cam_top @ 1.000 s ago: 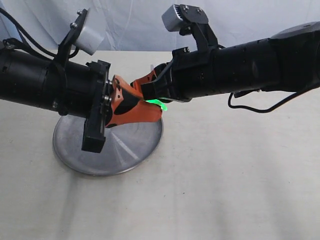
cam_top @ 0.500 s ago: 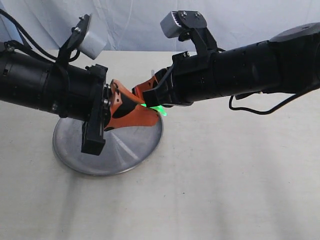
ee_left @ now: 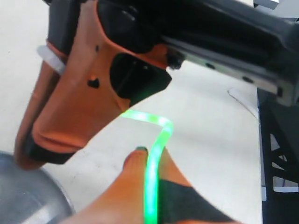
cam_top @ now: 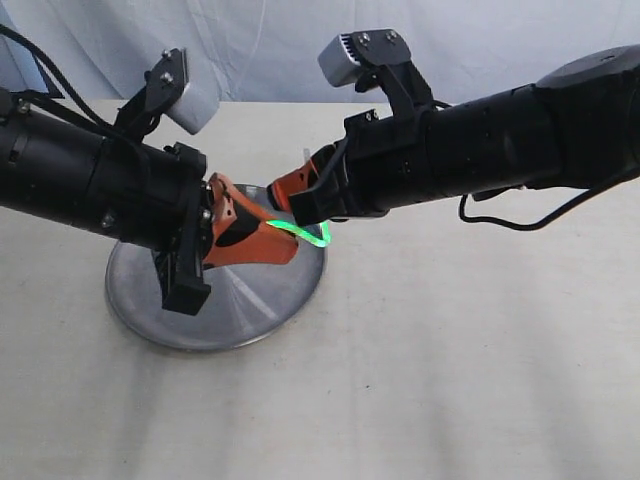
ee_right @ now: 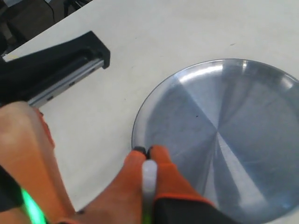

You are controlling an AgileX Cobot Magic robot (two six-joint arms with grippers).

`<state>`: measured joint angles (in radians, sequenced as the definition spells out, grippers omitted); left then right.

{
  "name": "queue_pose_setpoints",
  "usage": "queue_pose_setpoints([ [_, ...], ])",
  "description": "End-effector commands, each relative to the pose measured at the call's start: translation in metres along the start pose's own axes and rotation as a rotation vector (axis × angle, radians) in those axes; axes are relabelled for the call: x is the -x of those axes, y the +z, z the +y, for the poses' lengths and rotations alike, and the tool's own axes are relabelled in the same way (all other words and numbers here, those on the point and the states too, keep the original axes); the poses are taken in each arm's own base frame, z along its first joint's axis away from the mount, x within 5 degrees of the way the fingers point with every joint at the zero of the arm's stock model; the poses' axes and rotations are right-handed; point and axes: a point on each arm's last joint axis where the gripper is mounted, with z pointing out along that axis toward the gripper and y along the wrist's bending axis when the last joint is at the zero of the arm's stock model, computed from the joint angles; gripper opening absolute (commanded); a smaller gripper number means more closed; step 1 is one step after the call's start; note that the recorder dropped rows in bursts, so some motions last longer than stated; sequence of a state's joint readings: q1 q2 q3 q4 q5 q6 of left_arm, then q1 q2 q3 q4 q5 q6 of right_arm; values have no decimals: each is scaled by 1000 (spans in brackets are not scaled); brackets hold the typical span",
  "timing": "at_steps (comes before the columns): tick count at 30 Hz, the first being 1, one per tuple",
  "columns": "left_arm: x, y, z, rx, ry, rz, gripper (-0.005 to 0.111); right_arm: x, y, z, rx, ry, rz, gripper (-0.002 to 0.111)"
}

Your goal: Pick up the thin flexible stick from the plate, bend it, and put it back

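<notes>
Pale blue-white cloth (cam_top: 270, 50) hangs behind a flat cream tabletop (cam_top: 450, 380), whose far edge runs just under the cloth. On the left half of the tabletop, about midway between the far and near edges, lies the round shallow silver-grey metal plate (cam_top: 250, 320), its shiny face showing wedge-shaped reflections.

Both black arms reach in over the plate from opposite side edges, and their orange-fingered grippers meet above the plate's right rim. The thin lime-green glowing plastic stick (cam_top: 310, 240) is off the plate, held in the air between the two grippers.

The left gripper (ee_left: 148, 156) has its orange fingers drawn narrow, pinching one end of the stick. In the left wrist view the green line runs out past the fingertips, kinks sharply, then slants back into the other gripper's black pad.

The right gripper (ee_right: 147, 151) is likewise closed tight. In the right wrist view the stick's pale end sits between the two orange fingertips, with the plate's rim directly below them.

The stick is therefore bent into a tight hook rather than lying straight. No part of it touches the plate.
</notes>
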<state>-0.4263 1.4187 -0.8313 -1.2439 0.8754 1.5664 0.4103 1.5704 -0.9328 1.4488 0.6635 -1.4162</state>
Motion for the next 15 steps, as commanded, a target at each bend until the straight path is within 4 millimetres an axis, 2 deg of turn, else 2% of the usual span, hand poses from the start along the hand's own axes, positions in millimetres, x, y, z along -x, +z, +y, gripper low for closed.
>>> queue_pose_setpoints([
  [1,3,-1,12,116,-35,-20,0,-3,-1,17,156,-19,36,-1],
  [8,2,-2,13,126,-36,-9,0,-10,-2,20,194,-57,103,-1],
  [15,-4,-3,20,207,-81,50,0,-15,-4,23,227,-94,157,-1],
])
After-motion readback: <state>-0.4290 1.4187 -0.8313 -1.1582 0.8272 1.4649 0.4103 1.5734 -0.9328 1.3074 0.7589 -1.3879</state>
